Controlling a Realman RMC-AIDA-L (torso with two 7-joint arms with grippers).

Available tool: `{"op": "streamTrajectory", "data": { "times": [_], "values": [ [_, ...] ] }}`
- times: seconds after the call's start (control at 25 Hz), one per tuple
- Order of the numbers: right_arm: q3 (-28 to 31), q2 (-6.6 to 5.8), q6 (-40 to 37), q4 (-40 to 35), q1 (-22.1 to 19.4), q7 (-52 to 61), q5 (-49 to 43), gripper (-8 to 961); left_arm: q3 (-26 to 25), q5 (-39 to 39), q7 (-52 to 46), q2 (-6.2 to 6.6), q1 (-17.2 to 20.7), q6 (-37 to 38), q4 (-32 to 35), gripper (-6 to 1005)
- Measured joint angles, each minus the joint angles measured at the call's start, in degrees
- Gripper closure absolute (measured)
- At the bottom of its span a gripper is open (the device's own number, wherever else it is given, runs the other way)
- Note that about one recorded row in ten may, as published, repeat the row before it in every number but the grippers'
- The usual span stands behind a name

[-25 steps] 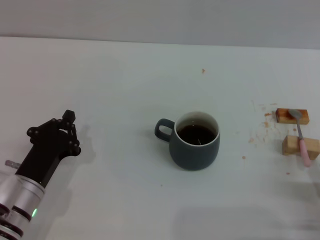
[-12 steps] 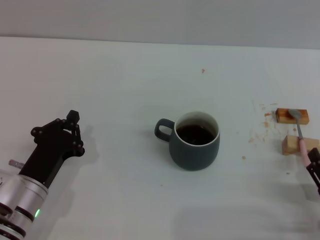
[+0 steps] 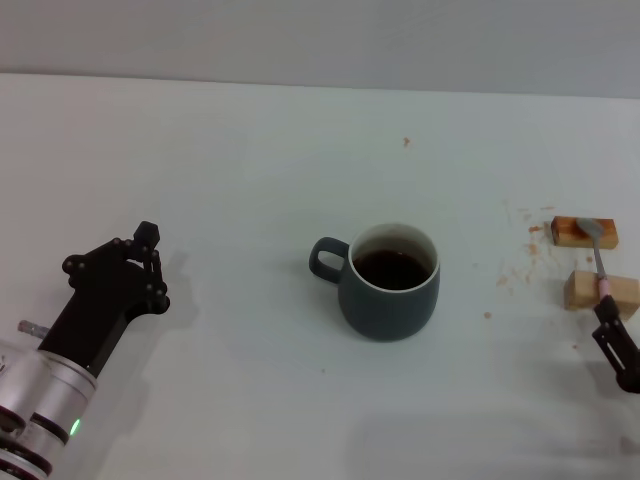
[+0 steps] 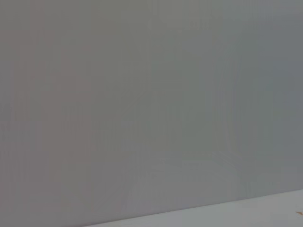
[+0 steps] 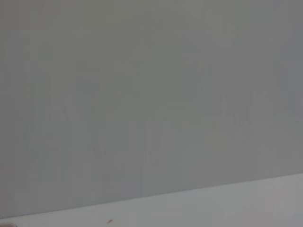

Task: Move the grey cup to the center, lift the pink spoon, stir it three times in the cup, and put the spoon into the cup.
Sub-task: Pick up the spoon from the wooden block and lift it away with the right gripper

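The grey cup (image 3: 389, 282) stands upright at the middle of the table, handle toward my left, with dark brown liquid inside. The pink spoon (image 3: 598, 258) lies at the far right across two wooden blocks: its metal bowl rests on the farther block and a short piece of pink handle shows on the nearer one. My right gripper (image 3: 614, 344) comes in at the right edge, just in front of the nearer block, and covers the rest of the handle. My left gripper (image 3: 140, 262) hovers over the table well to the left of the cup, empty.
The spoon rests on a brown block (image 3: 584, 232) and a tan block (image 3: 600, 291). Small reddish specks (image 3: 520, 262) dot the white table (image 3: 250, 160) near the blocks. Both wrist views show only a grey wall and a strip of table.
My right gripper has come into view at the right edge and moved left over the spoon's pink handle. My left gripper shifted slightly right, then stayed still. The cup has not moved.
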Motion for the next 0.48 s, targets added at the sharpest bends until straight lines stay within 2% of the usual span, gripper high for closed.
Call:
{"op": "streamTrajectory", "data": {
  "times": [0.48],
  "values": [
    [-0.5,0.03,4.0,0.3,1.9,0.0,-0.1,201,0.0,0.0,-0.1,0.0,0.0,0.0,0.0,1001]
  ]
}}
